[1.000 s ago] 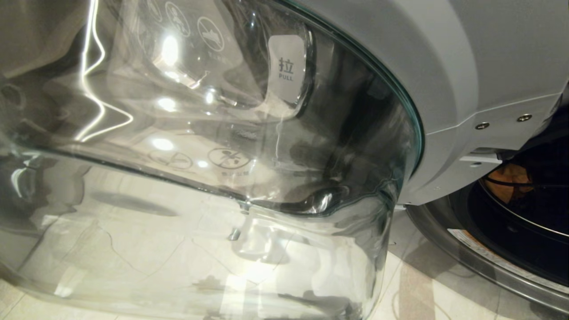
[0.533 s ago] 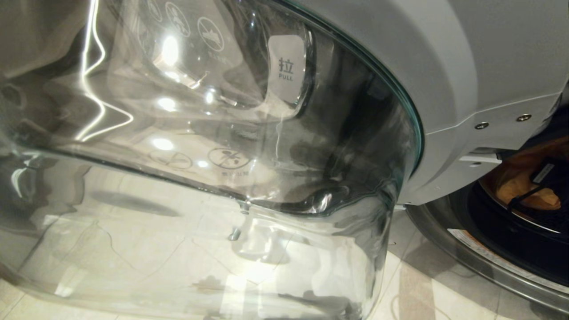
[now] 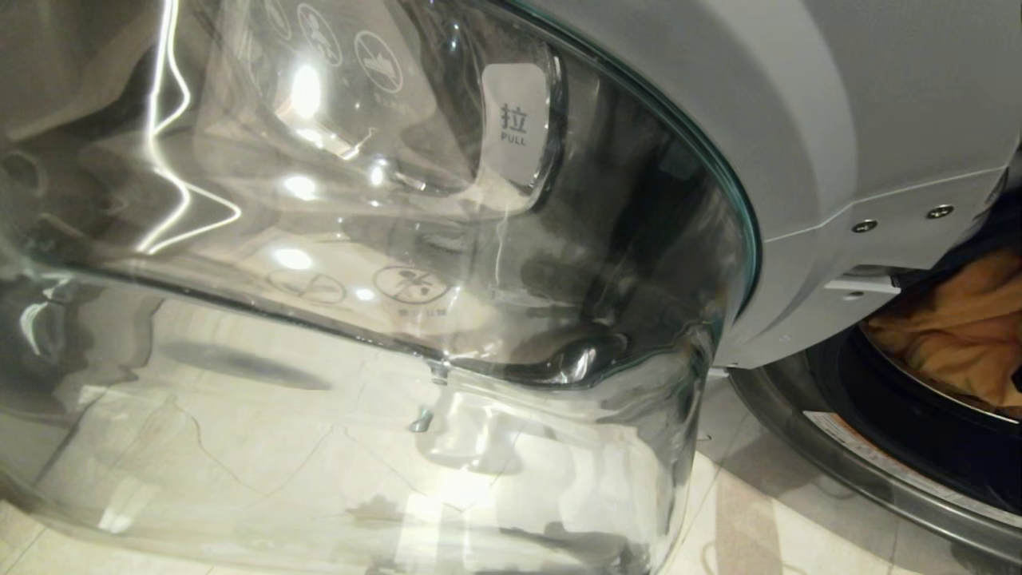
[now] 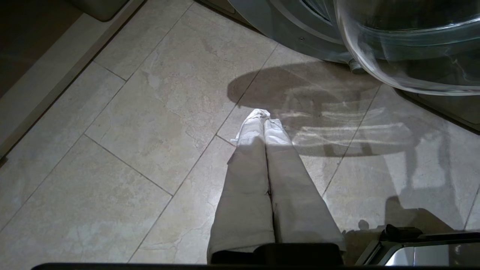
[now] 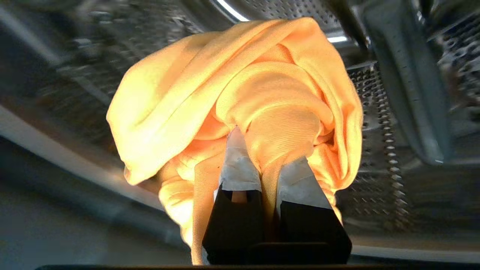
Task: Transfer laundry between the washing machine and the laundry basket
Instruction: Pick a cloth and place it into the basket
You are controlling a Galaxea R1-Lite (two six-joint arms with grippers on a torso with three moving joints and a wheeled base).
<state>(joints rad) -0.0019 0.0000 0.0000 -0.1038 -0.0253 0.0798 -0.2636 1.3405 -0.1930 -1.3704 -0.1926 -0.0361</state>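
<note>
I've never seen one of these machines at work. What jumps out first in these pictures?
The bright yellow-orange garment, bunched and pinched in the right claw against the washing machine's perforated steel drum. In the head view, the big round glass door swung open fills most of the picture, with that garment peeking from the opening at the right. The left claw hangs shut and empty over the tiled floor.

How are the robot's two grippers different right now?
The right gripper has its jaws clamped on the yellow-orange garment; the left gripper holds nothing, its jaws pressed together. The right one is at the washing machine's perforated drum; the left hangs over the tiled floor beside the open glass door. Both have pale wrapped fingers.
</note>
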